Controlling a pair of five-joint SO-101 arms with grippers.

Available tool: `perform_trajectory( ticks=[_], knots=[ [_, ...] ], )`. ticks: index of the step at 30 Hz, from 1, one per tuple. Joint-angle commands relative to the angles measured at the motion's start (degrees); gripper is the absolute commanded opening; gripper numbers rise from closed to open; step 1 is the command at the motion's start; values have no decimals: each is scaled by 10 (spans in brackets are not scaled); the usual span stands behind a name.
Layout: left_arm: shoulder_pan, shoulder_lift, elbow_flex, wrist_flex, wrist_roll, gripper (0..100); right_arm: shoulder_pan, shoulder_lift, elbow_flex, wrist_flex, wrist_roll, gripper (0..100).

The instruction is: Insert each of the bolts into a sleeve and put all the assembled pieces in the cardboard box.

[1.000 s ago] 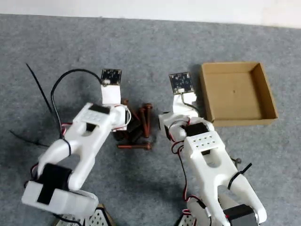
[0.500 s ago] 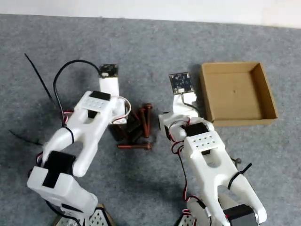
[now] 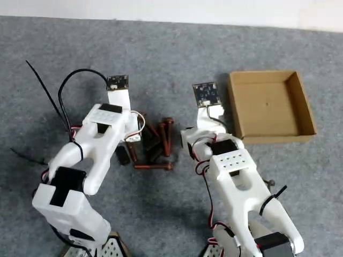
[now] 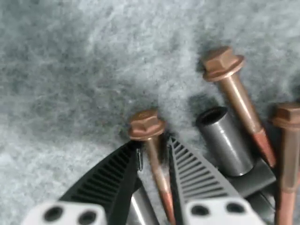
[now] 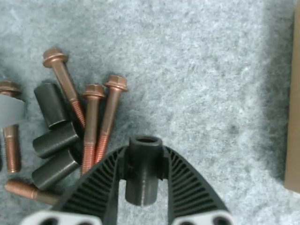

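Observation:
My left gripper [image 4: 154, 144] is part open around the shank of a copper bolt [image 4: 146, 125], just below its hex head, at the left edge of the pile [image 3: 158, 142] of bolts and dark sleeves. A grey sleeve [image 4: 224, 145] and two more bolts [image 4: 234, 89] lie right beside it. My right gripper [image 5: 144, 152] is shut on a dark sleeve [image 5: 143, 173], its open end facing away from the wrist, just right of the pile. Five bolts [image 5: 91, 122] and several sleeves [image 5: 56, 139] lie loose on the carpet. The cardboard box [image 3: 268, 107] stands at the right with nothing in it.
One bolt [image 3: 153, 166] lies crosswise at the pile's near side. The box wall [image 5: 294, 117] is close beside my right gripper. Black cables [image 3: 45, 99] trail over the grey carpet left of the left arm.
The left arm has swung left and drawn back a little, its wrist camera shifting left, bringing the part-open gripper to the pile's left edge. The right arm has kept still.

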State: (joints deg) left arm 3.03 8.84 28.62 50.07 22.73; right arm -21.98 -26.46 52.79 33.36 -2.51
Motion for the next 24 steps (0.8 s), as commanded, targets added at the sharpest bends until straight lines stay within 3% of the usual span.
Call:
perform_trajectory(
  ticks=[1, 24],
  knots=[
    [-9, 0, -13, 3, 4, 91, 6, -26, -4, -11, 2, 3],
    [0, 4, -13, 6, 2, 88, 6, -26, -4, -11, 2, 3]
  ],
)
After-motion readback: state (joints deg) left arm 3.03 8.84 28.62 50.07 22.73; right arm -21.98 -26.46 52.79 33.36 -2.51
